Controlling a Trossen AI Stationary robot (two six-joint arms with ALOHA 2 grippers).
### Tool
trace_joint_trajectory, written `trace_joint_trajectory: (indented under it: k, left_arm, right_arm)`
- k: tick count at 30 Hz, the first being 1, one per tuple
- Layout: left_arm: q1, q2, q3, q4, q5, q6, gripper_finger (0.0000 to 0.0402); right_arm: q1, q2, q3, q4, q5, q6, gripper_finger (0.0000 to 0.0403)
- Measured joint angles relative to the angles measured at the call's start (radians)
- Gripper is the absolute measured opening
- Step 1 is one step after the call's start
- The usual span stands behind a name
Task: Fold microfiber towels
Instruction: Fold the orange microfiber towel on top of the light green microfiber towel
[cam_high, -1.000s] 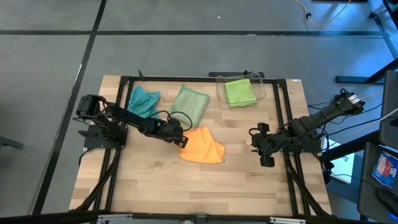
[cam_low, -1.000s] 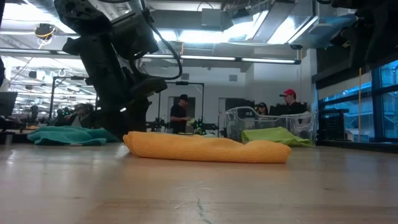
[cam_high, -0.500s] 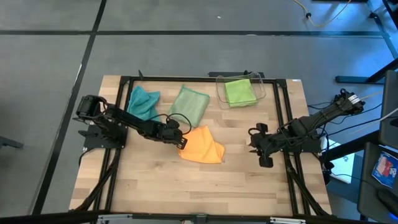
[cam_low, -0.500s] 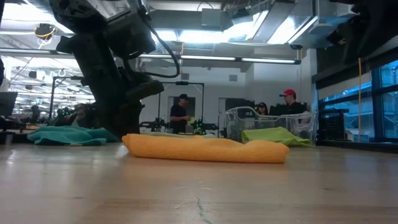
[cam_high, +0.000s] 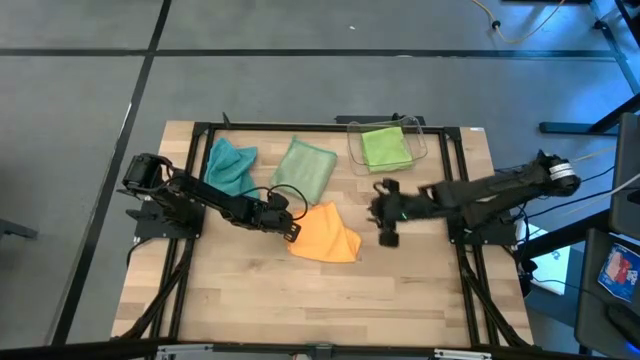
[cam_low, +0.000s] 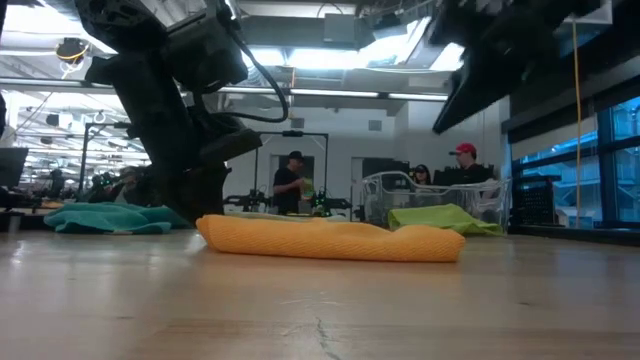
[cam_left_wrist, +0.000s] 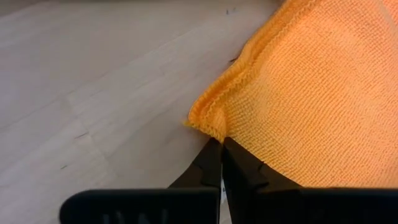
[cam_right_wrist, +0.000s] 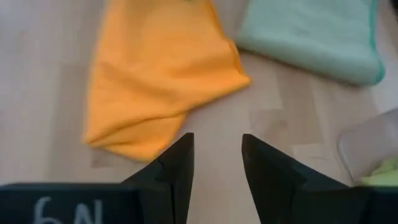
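The left gripper (cam_high: 291, 228) is placed at the edge of the orange towel (cam_high: 327, 235), on the wooden table (cam_high: 300, 290). In the left wrist view its jaws are pressed together, and a corner of the orange towel (cam_left_wrist: 298, 99) is pinched between the fingertips (cam_left_wrist: 219, 152). The rest of this cloth spreads away in front of the jaws, lying flat on the table in a loose fold.

The right gripper (cam_high: 385, 222) is held over the table, near the far side of the orange towel but apart from it. In the right wrist view its two fingers (cam_right_wrist: 177, 162) are seen parted, with a gap of bare wood between them, and nothing is grasped. In front of these jaws the orange towel (cam_right_wrist: 155, 81) is seen to one side and the pale sage green towel (cam_right_wrist: 311, 37) to the other side.

The pale sage green towel (cam_high: 305, 167) lies behind the left gripper, close to it. The teal towel (cam_high: 231, 162) is found beside the left arm, further from its jaws. The lime green towel (cam_high: 385, 146) is lying inside the clear plastic bin (cam_high: 420, 135), beyond the right gripper. In the low view, persons (cam_low: 292, 185) are seen in the room behind the table.
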Motion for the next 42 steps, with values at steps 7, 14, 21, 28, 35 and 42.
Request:
trace_joint_trajectory:
  k: [7, 14, 21, 28, 35, 42]
  left_arm:
    - [-0.002, 0.0, 0.0, 0.002, -0.006, 0.023, 0.0]
    - [-0.002, 0.0, 0.0, 0.002, -0.011, 0.026, 0.0]
    - [-0.002, 0.0, 0.0, 0.002, -0.014, 0.052, 0.0]
    - [-0.003, 0.001, 0.0, 0.002, -0.025, 0.053, 0.0]
    - [-0.003, 0.001, 0.0, 0.002, -0.028, 0.053, 0.0]
    - [-0.003, 0.001, 0.0, 0.002, -0.031, 0.053, 0.0]
  right_arm:
    - [-0.249, 0.159, 0.0, 0.171, -0.392, -0.059, 0.0138]
    - [-0.267, 0.393, 0.0, 0.364, -0.385, -0.016, 0.0138]
    - [-0.328, 0.489, 0.0, 0.548, -0.43, 0.089, 0.0138]
    - [-0.344, 0.59, 0.001, 0.595, -0.438, 0.145, 0.0138]
    - [-0.343, 0.618, 0.0, 0.708, -0.461, 0.166, 0.0138]
    - [-0.33, 0.618, 0.0, 0.699, -0.389, 0.138, 0.0129]
